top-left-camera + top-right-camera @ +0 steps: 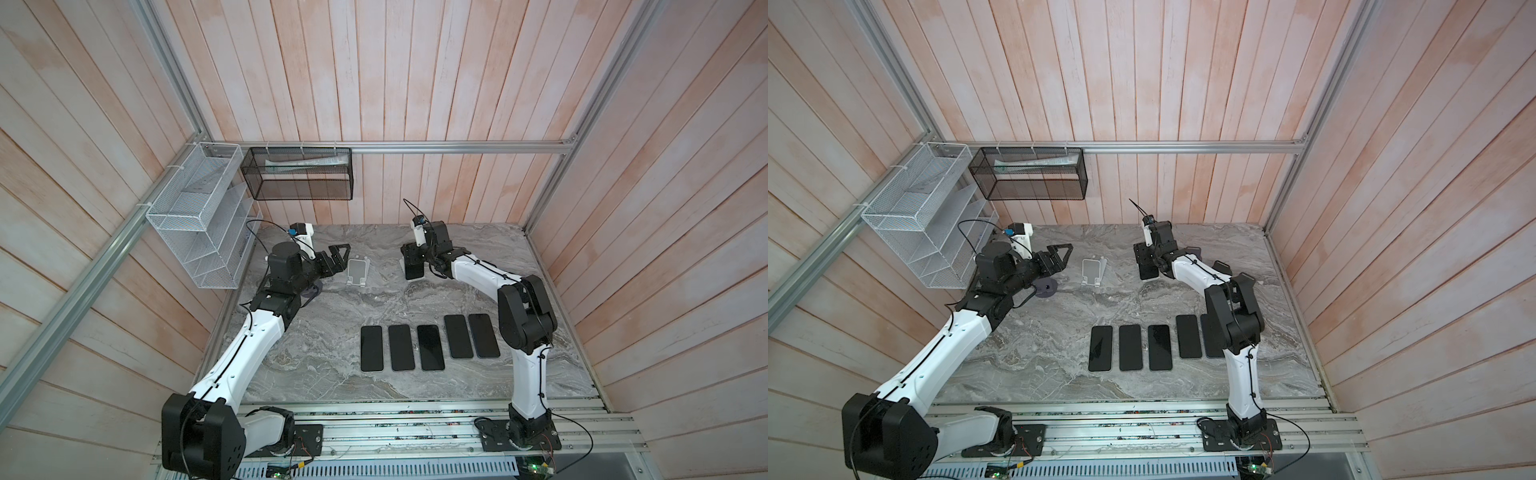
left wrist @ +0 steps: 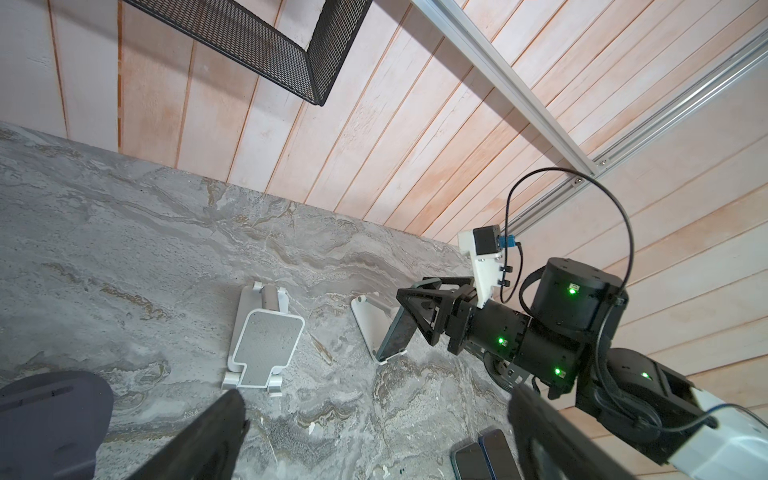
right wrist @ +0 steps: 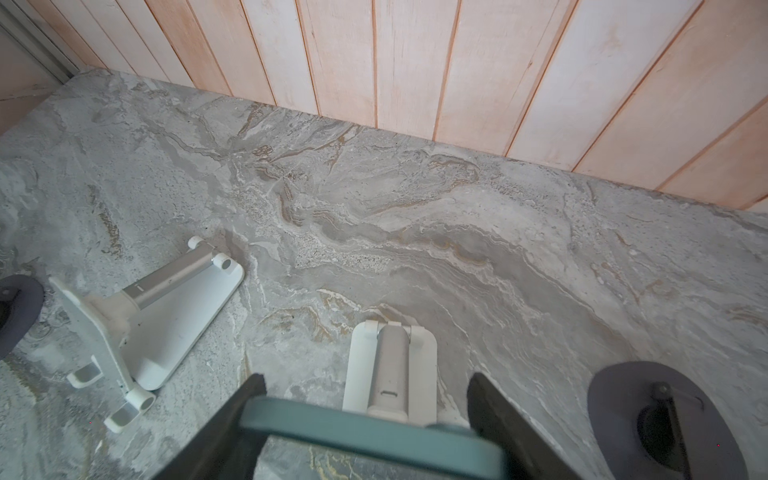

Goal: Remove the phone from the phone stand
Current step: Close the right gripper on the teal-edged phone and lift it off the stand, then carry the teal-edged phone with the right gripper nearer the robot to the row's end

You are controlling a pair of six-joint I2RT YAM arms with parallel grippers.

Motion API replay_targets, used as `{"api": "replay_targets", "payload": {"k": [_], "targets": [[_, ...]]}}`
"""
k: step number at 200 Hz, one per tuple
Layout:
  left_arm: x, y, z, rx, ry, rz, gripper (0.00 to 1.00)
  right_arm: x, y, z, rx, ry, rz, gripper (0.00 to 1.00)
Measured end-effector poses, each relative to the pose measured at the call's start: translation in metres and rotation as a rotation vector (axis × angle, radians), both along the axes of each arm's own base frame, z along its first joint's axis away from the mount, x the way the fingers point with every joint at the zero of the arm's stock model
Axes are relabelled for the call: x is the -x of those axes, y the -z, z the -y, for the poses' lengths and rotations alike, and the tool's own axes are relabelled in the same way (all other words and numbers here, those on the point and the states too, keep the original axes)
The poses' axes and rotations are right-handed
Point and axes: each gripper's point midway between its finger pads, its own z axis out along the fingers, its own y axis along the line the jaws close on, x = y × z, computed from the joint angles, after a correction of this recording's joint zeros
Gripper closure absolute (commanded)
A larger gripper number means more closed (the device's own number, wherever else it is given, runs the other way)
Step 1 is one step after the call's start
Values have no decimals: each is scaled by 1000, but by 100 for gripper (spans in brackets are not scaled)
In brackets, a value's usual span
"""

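Right tool (image 3: 366,384) straddles top edge of phone (image 3: 365,432), which leans on stand (image 3: 390,361) at back of table (image 1: 316,357). Jaws sit close to both sides, can't tell if clamped. Top-edge hold likely so it lifts clear of the stand's lip. Left tool (image 1: 345,257) spread wide, idle beside empty stand (image 1: 358,271). Five flat phones (image 1: 430,347) up front.

Bare worktop (image 1: 332,316) lies in front of the empty stand (image 1: 358,272), up to the row of phones (image 1: 430,347), and behind it, up to the wall (image 1: 395,195). On its left-arm side are the wide-spread left hand (image 2: 374,390) and a dark round base (image 1: 1045,287). On its other side is the phone stand (image 3: 390,361), straddled by the right hand (image 3: 366,376).
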Motion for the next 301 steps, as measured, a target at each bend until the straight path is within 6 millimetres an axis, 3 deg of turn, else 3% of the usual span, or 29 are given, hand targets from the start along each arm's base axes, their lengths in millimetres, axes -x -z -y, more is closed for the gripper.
{"api": "replay_targets", "payload": {"k": [41,123,149,192,237,301], "targets": [[-2,2,-4,0,-13,-7,0,10,-10,-3,20,16,-1,34],[-9,3,-24,-6,-82,-8,0,30,-60,0,16,124,52,34],[-12,6,-45,5,-154,-18,0,45,-61,-9,6,173,28,34],[-7,7,-96,37,-318,-24,0,89,-56,-56,6,155,-7,34],[0,-12,-116,68,-385,27,0,143,-48,-107,-38,104,-73,36],[2,-9,-125,92,-422,22,0,213,-55,-174,-132,87,-128,37]]}}
